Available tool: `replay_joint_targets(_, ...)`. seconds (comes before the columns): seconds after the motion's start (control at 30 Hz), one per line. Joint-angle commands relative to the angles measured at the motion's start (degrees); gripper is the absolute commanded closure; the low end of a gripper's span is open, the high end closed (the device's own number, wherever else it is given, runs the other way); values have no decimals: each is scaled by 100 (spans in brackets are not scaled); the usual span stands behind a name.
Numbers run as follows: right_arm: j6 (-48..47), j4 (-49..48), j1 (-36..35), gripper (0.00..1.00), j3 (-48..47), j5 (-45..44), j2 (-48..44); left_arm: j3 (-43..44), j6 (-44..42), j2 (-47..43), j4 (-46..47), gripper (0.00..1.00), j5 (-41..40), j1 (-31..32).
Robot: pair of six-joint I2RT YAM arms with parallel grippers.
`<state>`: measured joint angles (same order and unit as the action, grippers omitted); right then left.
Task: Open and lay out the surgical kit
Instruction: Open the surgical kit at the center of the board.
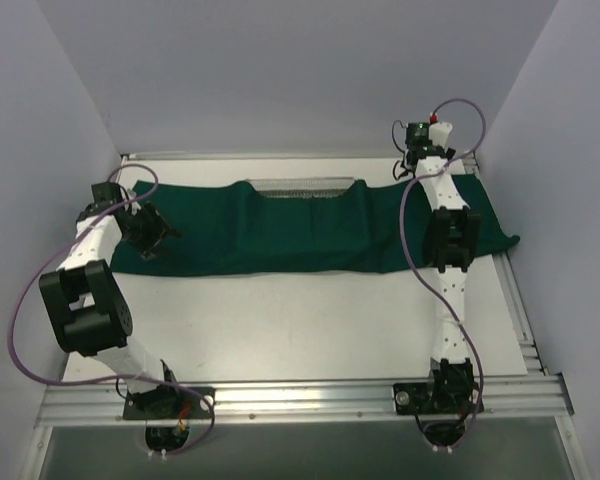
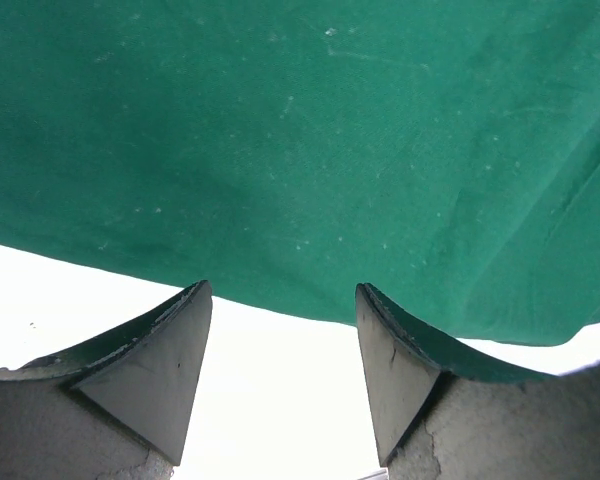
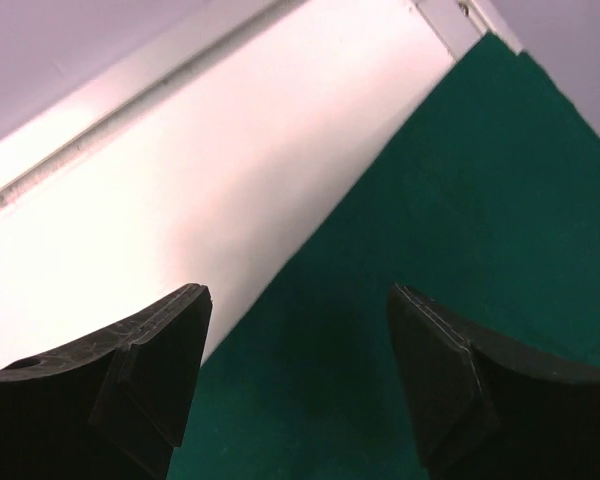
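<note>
The dark green cloth (image 1: 310, 235) lay stretched across the far half of the table (image 1: 310, 320), from nine o'clock to three. The wire-mesh tray (image 1: 305, 188) peeked out at the cloth's twelve o'clock edge, partly covered. The left gripper (image 2: 283, 290) sat at the nine o'clock end, jaws well apart and nothing between them, with the cloth's edge right at its fingertips (image 2: 365, 295). The right gripper (image 3: 300, 290) hung over the two o'clock corner, jaws wide and gripping nothing, the cloth's border running under the gap.
</note>
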<state>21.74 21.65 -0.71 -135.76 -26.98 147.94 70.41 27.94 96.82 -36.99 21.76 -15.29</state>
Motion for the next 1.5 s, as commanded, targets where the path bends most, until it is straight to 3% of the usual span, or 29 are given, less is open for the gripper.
replay_joint_targets(0.0, -266, -257, 45, 28, -433, -386, 164, -10, -123, -260, 113, 32, 144, 26)
replay_joint_targets(0.4, -732, -688, 229, 35, -627, -387, 534, 60, -158, -268, 96, 32, 109, 26)
replay_joint_targets(0.8, -785, -846, 220, 53, -855, -308, 702, 87, -158, -225, 140, 32, 109, 17)
replay_joint_targets(0.97, -776, -952, 194, 75, -899, -290, 614, 78, -166, -181, 140, 32, 118, 26)
replay_joint_targets(1.1, -811, -935, 203, 99, -917, -238, 543, 78, -158, -189, 149, 32, 171, 26)
replay_joint_targets(1.47, -224, -355, 361, 100, -628, 96, -115, 148, -245, -356, -44, 32, 48, 26)
